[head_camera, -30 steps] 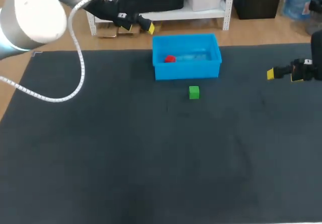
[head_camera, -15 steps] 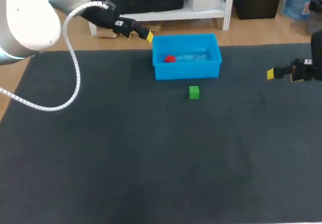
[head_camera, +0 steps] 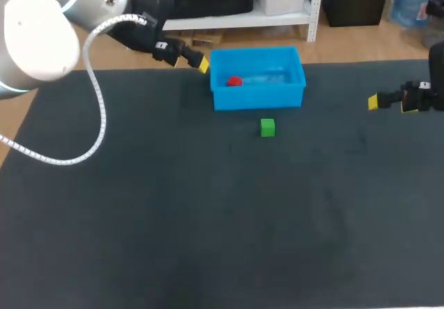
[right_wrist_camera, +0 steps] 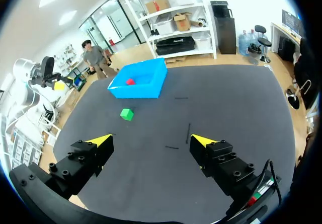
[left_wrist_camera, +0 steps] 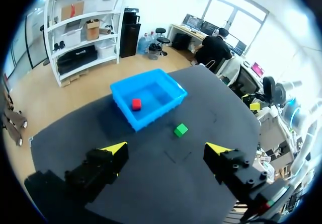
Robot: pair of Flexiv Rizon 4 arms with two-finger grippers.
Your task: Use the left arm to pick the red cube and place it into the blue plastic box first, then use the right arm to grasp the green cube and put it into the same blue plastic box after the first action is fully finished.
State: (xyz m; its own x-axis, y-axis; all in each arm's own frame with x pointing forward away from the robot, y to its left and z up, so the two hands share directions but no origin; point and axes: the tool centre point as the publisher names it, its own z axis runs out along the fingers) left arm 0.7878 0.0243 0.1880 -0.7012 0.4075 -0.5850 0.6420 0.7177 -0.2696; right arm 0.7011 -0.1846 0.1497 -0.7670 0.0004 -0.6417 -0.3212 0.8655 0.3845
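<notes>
The red cube [head_camera: 234, 81] lies inside the blue plastic box [head_camera: 258, 97], near its left end. In front of the box, a short way off, the green cube [head_camera: 268, 127] sits on the dark mat. My left gripper [head_camera: 192, 60] hovers open and holds nothing, just off the box's far left corner. My right gripper [head_camera: 390, 102] is open and holds nothing by the table's right edge, well apart from the green cube. The left wrist view has the box [left_wrist_camera: 161, 114], red cube [left_wrist_camera: 136, 103] and green cube [left_wrist_camera: 180, 130] ahead of its open gripper [left_wrist_camera: 166, 148]. Ahead of the open gripper [right_wrist_camera: 152, 140] in the right wrist view lie the box [right_wrist_camera: 138, 91], red cube [right_wrist_camera: 130, 81] and green cube [right_wrist_camera: 127, 114].
A dark mat [head_camera: 208, 219] covers the whole table. The box stands close to the table's far edge. My left arm's white cable [head_camera: 97, 114] loops over the left side of the mat.
My left gripper has swung from behind the table's far edge down toward the box's left corner. The right arm, both cubes and the box have stayed put.
</notes>
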